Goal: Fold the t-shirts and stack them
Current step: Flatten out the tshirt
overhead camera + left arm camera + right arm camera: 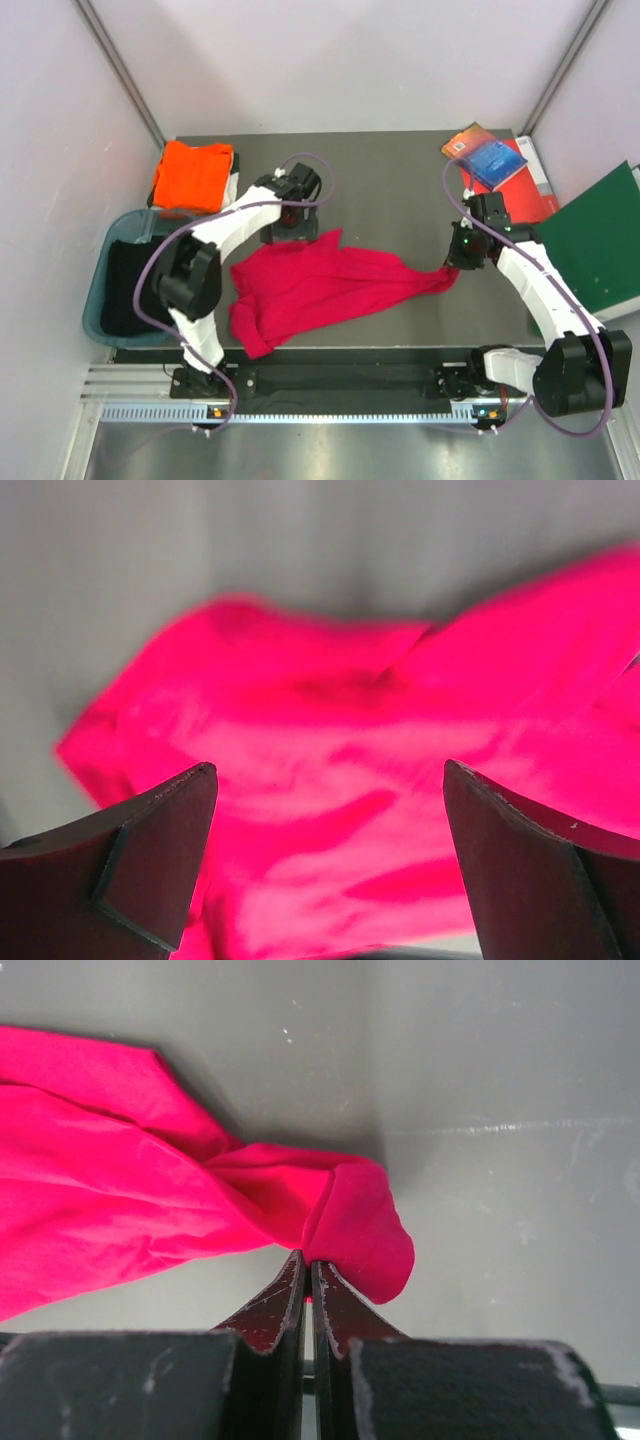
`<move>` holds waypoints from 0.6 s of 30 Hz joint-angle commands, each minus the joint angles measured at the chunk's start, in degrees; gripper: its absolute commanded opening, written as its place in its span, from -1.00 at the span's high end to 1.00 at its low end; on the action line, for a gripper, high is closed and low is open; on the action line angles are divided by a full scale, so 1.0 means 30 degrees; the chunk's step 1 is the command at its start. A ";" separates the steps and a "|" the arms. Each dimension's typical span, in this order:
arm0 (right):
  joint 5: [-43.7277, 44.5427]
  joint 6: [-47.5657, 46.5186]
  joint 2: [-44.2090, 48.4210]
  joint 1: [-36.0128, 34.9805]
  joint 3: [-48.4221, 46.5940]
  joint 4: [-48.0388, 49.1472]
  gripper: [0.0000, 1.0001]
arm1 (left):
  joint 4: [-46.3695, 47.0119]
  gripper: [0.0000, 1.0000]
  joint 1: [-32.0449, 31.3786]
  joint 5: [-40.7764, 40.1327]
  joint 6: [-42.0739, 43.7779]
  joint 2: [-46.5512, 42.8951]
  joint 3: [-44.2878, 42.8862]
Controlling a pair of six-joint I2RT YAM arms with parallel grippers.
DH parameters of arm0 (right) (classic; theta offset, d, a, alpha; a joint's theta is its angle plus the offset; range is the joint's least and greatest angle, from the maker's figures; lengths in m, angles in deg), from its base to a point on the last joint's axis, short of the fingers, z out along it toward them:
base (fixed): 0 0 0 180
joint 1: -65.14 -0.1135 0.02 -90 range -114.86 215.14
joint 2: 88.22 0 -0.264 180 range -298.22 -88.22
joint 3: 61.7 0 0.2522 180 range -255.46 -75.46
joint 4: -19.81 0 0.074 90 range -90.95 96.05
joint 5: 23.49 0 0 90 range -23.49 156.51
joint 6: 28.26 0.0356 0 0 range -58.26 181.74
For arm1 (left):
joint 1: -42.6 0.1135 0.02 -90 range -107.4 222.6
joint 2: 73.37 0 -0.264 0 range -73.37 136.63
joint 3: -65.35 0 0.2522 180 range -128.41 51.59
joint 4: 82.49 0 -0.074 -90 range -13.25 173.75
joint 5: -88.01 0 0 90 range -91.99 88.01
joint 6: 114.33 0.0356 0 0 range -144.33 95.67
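The crimson-red t-shirt [310, 285] lies crumpled across the middle of the table, stretched out to the right. My right gripper [462, 262] is shut on its right end, a bunched fold of red cloth [330, 1210] pinched between the fingertips [290, 1280]. My left gripper [290, 222] is open just above the shirt's far edge [350, 760], with nothing between its fingers [160, 850]. The bright orange t-shirt [192, 176] lies folded at the far left of the table.
A teal bin [105, 295] holding dark cloth stands at the left edge. Red and blue books [495, 160] and a large green binder [595, 235] lie at the far right. Grey walls close in the back and sides.
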 commanded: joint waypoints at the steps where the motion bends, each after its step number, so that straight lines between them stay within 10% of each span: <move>1: -0.0473 -0.0220 0.0024 0.0283 -0.0390 0.1260 1.00 | 0.1240 -0.98 0.0088 -0.0730 0.1387 0.2406 -0.3084; 8: -0.0445 -0.0512 -0.0005 0.0430 -0.0271 0.1290 1.00 | 0.0568 -0.71 0.0557 -0.0702 0.1212 0.6917 -0.5284; 13: -0.0415 -0.0923 -0.0064 0.0664 -0.0447 0.1232 1.00 | 0.0656 1.00 0.0528 -0.0291 0.1535 0.7567 -0.5079; 18: -0.0649 -0.1274 -0.0210 0.0899 -0.0536 0.1203 1.00 | 0.0332 1.00 0.0615 -0.1315 0.1389 0.6194 -0.4846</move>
